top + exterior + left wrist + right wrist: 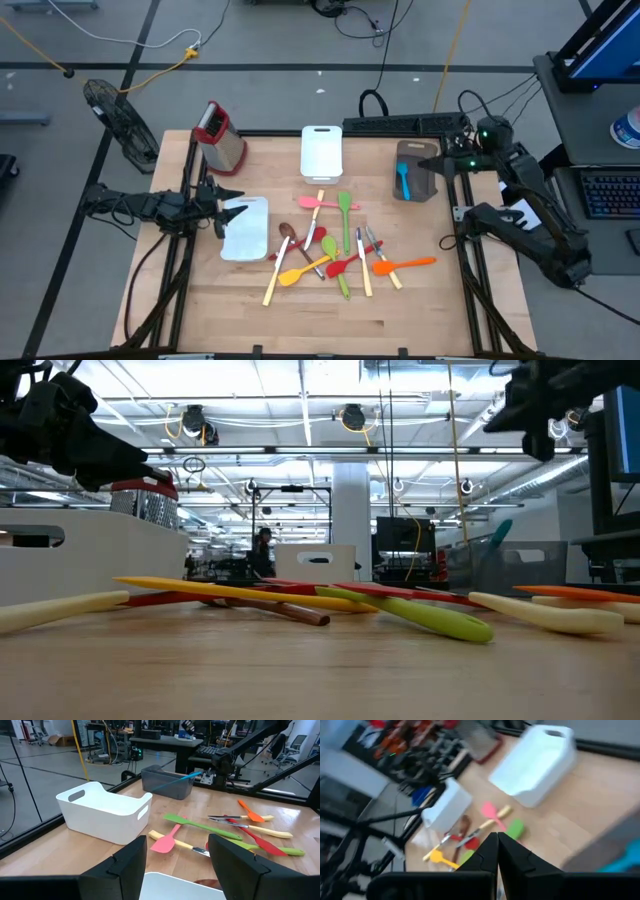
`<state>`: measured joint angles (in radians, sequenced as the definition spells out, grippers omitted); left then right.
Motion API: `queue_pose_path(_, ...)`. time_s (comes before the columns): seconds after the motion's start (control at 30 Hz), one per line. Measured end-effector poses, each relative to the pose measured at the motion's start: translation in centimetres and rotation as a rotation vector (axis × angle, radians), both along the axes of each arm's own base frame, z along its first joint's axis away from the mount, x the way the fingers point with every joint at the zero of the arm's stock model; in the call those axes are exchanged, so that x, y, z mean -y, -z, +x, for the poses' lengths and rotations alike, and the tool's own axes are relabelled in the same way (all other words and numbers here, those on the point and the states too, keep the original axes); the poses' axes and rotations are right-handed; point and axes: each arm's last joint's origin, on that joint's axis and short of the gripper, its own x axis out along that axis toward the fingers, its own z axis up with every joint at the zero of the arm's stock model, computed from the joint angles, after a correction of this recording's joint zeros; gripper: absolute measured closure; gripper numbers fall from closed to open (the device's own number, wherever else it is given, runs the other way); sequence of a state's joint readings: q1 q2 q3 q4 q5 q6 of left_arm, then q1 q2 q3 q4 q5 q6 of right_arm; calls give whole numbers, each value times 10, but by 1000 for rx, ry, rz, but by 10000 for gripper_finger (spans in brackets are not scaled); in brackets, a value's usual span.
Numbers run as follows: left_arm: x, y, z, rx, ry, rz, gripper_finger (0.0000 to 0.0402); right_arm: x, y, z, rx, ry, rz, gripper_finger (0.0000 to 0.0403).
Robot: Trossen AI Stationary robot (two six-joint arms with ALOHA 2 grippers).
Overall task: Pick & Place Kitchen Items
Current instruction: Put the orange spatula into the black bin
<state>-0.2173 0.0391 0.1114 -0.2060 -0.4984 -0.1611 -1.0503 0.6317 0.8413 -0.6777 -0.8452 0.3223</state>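
Note:
Several spoons and spatulas lie in a loose heap [330,255] on the wooden table, among them a green spatula [345,215], a pink one [312,203], an orange one [405,265] and a yellow one [295,275]. A blue spatula [403,180] leans head-up in the brown tray [415,170] at the far right. My right gripper [497,850] is shut and holds nothing; it is raised beside that tray's right side [432,161]. My left gripper [177,870] stands open at the table's left, level, over a white tray [247,228].
A steel box grater with a red top [220,135] stands at the far left corner. A second white tray [321,152] sits at the far middle. Bare wood lies along the near edge [330,325]. A black fan [115,115] stands off the table's left.

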Motion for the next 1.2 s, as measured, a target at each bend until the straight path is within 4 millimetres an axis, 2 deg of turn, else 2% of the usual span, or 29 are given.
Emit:
queue_pose_path(0.47, 0, 0, 0, -1, 0, 0, 183, -47, -13, -2, 103, -276, -137, 403)
queue_pose_path(0.77, 0, 0, 0, -1, 0, 1, 183, -58, -14, 1, 105, -363, -158, 403)
queue_pose_path(0.97, 0, 0, 0, -1, 0, 1, 183, -58, -20, 18, 142, -407, -217, 403)
queue_pose_path(1.2, 0, 0, 0, -1, 0, 1, 183, -58, -16, 55, 128, -538, -237, 403)
